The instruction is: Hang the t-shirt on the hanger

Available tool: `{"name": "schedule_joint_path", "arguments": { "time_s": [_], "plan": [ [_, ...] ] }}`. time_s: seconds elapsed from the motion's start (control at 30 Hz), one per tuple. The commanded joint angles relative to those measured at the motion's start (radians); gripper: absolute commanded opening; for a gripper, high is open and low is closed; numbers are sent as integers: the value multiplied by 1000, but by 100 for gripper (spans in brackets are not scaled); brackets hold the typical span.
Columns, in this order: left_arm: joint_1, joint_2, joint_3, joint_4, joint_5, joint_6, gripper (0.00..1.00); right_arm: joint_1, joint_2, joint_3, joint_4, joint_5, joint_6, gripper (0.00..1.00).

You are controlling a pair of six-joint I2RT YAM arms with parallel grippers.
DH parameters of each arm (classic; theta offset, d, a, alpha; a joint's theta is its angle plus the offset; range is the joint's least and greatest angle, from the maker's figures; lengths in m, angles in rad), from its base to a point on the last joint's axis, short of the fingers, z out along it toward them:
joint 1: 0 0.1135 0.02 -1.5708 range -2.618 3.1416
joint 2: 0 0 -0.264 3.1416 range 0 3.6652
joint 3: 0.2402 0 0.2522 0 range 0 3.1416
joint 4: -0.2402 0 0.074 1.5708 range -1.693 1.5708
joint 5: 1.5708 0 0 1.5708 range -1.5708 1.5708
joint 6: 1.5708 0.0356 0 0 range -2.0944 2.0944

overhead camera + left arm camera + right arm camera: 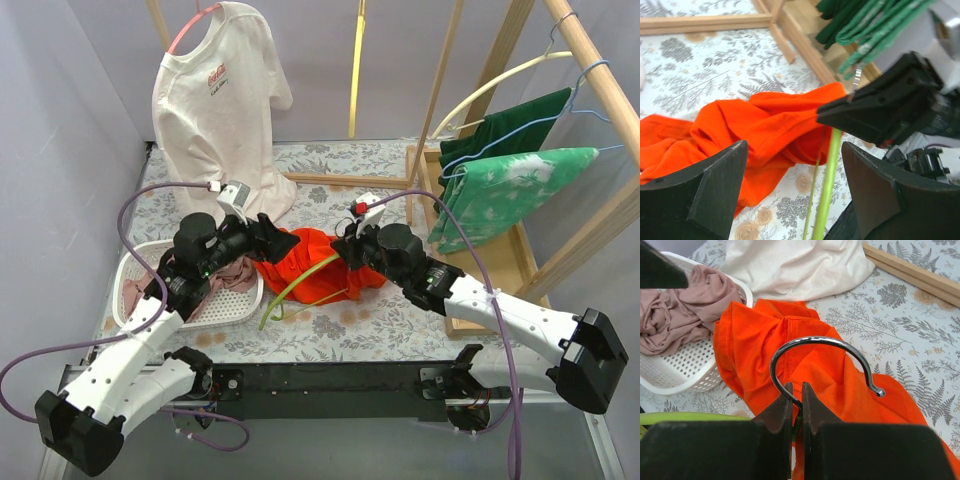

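the plain orange-red cloth t-shirt (318,262) lies crumpled in a heap on the floral-patterned table (390,325), between the two arms and just beside a white perforated plastic basket (682,365) holding a dusty pink-brown garment (685,315). the thin lime-green plastic hanger (296,284) sits partly among the shirt's folds, its loop reaching out onto the table on the near side and its chrome hook (822,340) raised over the orange cloth. the right gripper (795,390) has its jaws clamped on the hook's stem: the wrist view shows the metal pinched between the two black tips. the left gripper (794,147) hovers at the shirt's basket-side end, jaws wide apart and holding nothing, with orange folds and a green hanger bar showing in the gap. behind, a white t-shirt with a small red logo (215,110) hangs on a pink hanger (185,30).
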Motion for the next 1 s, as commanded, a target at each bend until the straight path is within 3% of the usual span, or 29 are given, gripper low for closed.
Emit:
{"name": "schedule_joint_path", "arguments": {
  "time_s": [0.0,0.2,0.37,0.63,0.8,0.93,0.97],
  "plan": [
    [0,117,129,-203,-101,18,75,2,-87,-43,159,-49,-43,1],
    [-7,311,179,-299,-19,49,67,2,-115,-77,181,-61,-56,1],
    [-82,397,154,-287,-46,23,65,2,-114,-74,182,-65,-53,1],
    [-253,481,70,-133,-271,-100,65,2,-118,-75,185,-76,-46,1],
    [-257,507,-18,61,-379,-128,62,2,-115,-68,185,-84,-45,1],
    [-259,492,-91,196,-498,-154,55,2,-115,-60,185,-87,-46,1],
    [-259,486,-96,212,-543,-140,45,2,-118,-54,185,-82,-48,1]
  ]
}}
